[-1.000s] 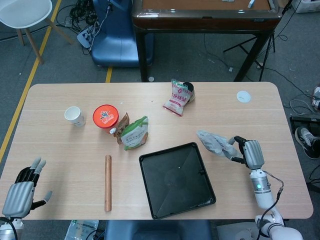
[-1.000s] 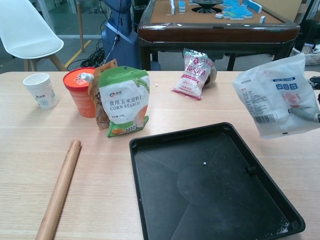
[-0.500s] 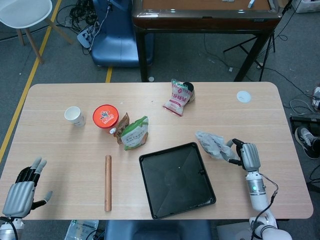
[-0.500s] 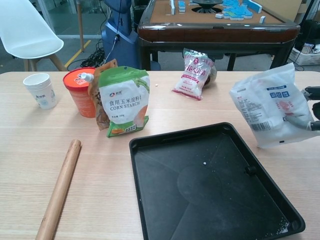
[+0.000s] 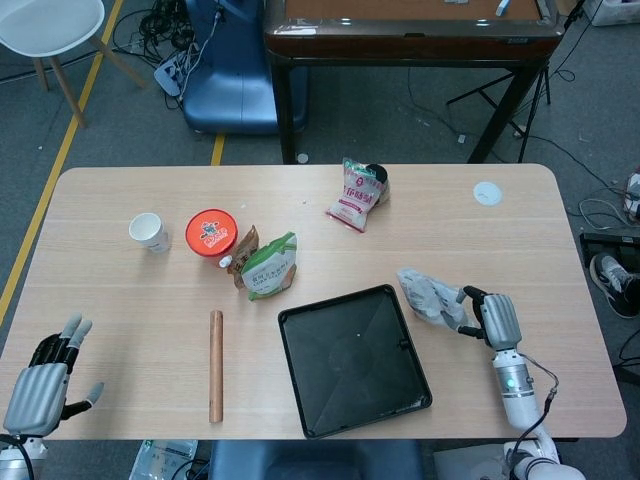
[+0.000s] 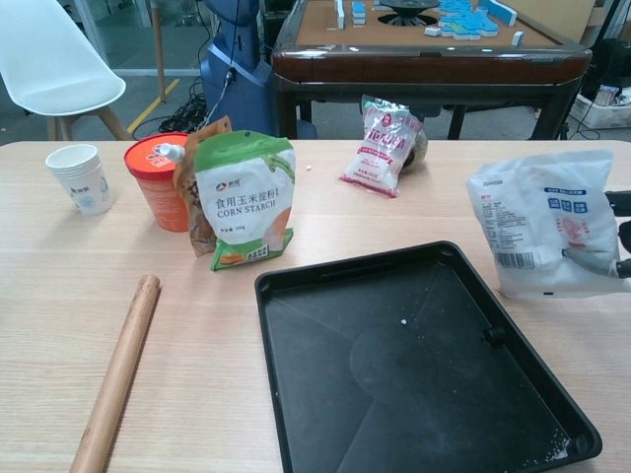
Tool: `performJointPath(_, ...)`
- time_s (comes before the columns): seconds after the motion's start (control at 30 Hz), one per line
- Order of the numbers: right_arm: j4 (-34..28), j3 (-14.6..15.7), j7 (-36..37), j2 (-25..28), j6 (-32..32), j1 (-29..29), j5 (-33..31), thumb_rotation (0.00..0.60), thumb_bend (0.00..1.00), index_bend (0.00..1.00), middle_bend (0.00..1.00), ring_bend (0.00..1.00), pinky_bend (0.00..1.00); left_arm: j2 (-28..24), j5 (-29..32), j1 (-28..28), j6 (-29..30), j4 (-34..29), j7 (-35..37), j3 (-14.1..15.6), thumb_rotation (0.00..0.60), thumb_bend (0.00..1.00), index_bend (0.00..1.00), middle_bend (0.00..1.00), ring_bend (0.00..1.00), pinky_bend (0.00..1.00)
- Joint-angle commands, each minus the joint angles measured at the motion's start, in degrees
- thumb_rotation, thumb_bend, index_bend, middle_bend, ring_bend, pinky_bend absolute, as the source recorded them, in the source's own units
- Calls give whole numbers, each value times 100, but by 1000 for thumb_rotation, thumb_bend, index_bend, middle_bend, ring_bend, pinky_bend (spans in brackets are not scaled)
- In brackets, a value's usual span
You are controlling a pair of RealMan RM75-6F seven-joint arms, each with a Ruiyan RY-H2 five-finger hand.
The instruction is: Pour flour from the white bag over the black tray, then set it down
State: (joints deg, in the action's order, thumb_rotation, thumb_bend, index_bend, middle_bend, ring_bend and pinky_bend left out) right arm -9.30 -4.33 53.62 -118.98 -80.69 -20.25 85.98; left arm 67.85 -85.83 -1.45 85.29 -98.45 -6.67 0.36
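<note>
The white flour bag [image 5: 428, 297] [image 6: 547, 235] stands nearly upright with its bottom at the tabletop, just right of the black tray [image 5: 353, 362] [image 6: 414, 365]. My right hand [image 5: 495, 318] [image 6: 621, 241] grips the bag from its right side, one finger lying across the bag's lower front; most of the hand is cut off at the chest view's edge. A few white specks lie in the tray. My left hand [image 5: 40, 385] hovers over the table's front left corner, fingers apart and holding nothing.
A corn starch pouch [image 5: 268, 265] [image 6: 245, 197], orange tub [image 5: 211, 231] and paper cup [image 5: 149, 232] stand left of the tray. A rolling pin [image 5: 215, 365] lies front left. At the back are a pink bag [image 5: 355, 195] and a white disc [image 5: 487, 193].
The right hand has lowered the flour bag from the air to the table beside the tray and turned it more upright. The left hand has not moved.
</note>
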Motion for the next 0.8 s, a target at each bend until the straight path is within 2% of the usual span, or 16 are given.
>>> performJointPath(0.03,-26,31,15,11,38,57,17,600,592,1000,892,836,888,0,2,1,-2,2,6,2,600,246,0,0,84,57)
performJointPath(0.23,-107,120,24,46,141,197,71,600,592,1000,844,800,884,-11,8,6,8,3,8,-1,600,246,0,0,84,57)
performJointPath(0.33,-191,138,36,74,232,258,70,600,580,975,796,741,831,-14,10,9,12,4,10,-1,600,246,0,0,84,57)
performJointPath(0.57,-486,158,224,178,355,381,58,600,402,829,702,643,698,-14,6,12,13,12,33,4,600,246,0,0,84,57)
performJointPath(0.8,-827,314,219,372,257,467,212,600,366,797,629,582,626,-16,11,18,15,28,56,6,600,246,0,0,84,57)
